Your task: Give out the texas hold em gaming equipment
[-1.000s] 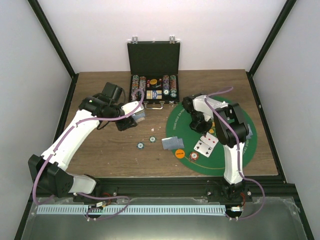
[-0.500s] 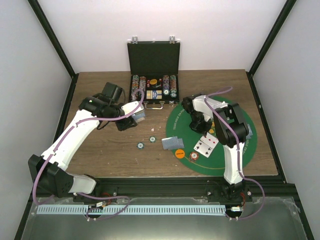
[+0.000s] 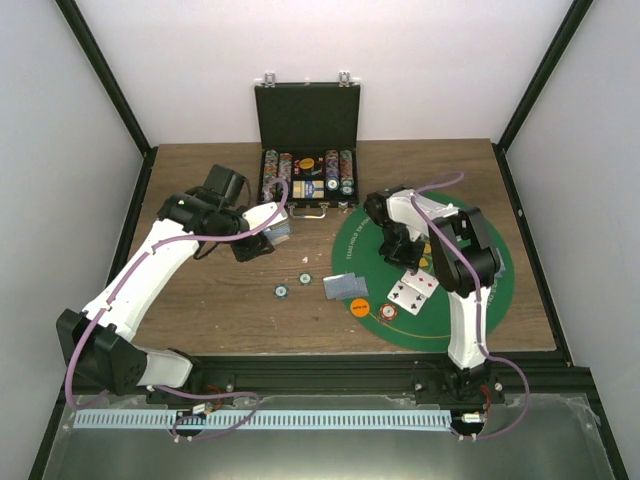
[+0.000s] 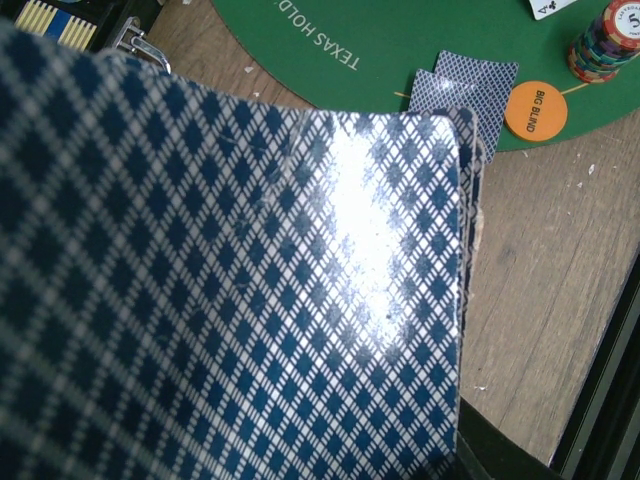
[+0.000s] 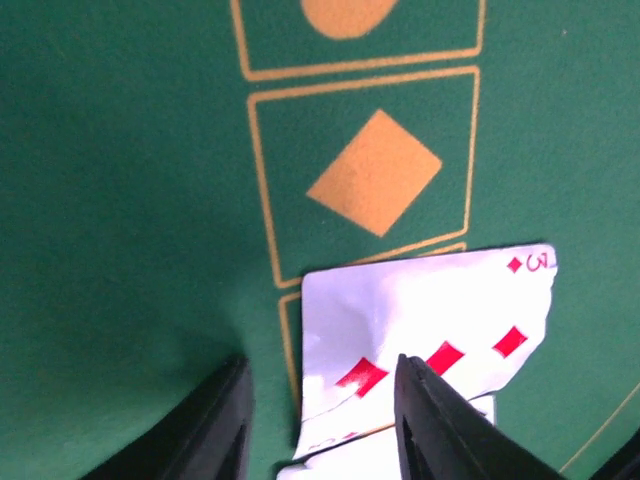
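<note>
My left gripper [image 3: 276,231] is shut on a deck of playing cards [image 4: 230,300], whose blue diamond-patterned back fills the left wrist view and hides the fingers. My right gripper [image 5: 320,420] hangs open low over the green felt mat [image 3: 480,300]. A face-up three of diamonds [image 5: 430,335] lies slightly curled between and beyond its fingertips, on top of another white card. Face-up cards [image 3: 413,288] lie on the mat. Face-down cards [image 3: 345,285] sit at the mat's left edge, near an orange Big Blind disc [image 3: 358,307] and a red chip stack [image 3: 388,314].
The black hinged case [image 3: 308,185] stands open at the back, with rows of chips in it. Two teal chips [image 3: 282,291] [image 3: 305,279] lie on the wooden table left of the mat. A dark frame borders the table.
My right gripper's jaws have parted and let go of the three of diamonds, which now rests on the mat. The left arm and its deck have not moved.
</note>
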Controlling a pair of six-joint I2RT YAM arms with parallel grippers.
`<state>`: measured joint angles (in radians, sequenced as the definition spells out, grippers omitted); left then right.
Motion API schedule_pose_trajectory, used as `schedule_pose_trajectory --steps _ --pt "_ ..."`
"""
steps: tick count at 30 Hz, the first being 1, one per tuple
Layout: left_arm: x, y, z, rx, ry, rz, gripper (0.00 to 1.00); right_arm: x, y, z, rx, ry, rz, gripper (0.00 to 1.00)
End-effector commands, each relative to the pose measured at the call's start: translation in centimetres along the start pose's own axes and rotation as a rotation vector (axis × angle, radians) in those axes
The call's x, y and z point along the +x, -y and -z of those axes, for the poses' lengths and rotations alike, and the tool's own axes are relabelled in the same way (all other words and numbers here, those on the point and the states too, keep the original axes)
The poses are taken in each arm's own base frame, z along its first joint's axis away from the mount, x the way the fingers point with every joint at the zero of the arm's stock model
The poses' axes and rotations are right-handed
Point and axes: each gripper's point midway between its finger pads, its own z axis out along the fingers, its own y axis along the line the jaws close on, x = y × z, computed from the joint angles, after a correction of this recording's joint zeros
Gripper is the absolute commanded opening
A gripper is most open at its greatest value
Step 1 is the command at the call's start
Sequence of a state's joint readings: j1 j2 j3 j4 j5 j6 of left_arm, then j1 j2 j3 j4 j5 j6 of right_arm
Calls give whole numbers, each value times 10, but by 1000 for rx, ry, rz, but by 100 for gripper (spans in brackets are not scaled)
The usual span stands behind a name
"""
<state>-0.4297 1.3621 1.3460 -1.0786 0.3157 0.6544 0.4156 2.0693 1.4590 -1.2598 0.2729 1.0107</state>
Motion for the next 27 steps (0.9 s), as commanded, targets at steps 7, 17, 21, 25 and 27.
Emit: schedule_pose_trajectory --steps 7,17,21,25,27 --pt "-4 -1 2 -2 22 0 40 -34 4 70 -300 180 -22 77" --pt "-2 -1 2 -4 19 0 40 -27 95 -13 -254 11 -245 33" --pt "-1 -1 1 -5 16 1 40 -16 100 -37 -221 -42 -256 14" --pt "-1 -1 1 -8 15 1 40 -7 93 -48 -232 -84 -252 3" --pt "-1 -1 1 -7 14 0 40 -3 91 -52 -241 -96 -251 1"
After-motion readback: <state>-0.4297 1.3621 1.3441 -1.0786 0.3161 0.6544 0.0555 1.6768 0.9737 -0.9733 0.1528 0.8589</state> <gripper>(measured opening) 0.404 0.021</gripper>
